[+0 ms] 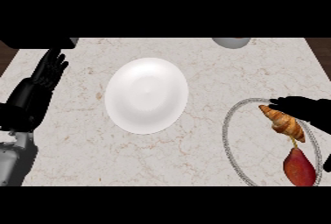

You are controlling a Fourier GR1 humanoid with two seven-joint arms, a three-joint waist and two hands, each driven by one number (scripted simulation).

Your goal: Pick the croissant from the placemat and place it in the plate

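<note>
The croissant (282,122) lies on the round placemat (234,144) at the worktop's (77,148) right edge, beside a red pear (299,168). The right hand (304,108) touches it; whether its fingers grip, I cannot tell. The plate (146,95) sits mid-worktop. The left hand (48,70) rests open at the left edge. No writing shows.

The left hand (48,70) rests open, fingers straight and pointing up, well to the left of the white round plate (146,95), its grey forearm below. The right hand (304,108) shows as a dark shape well right of that plate.
</note>
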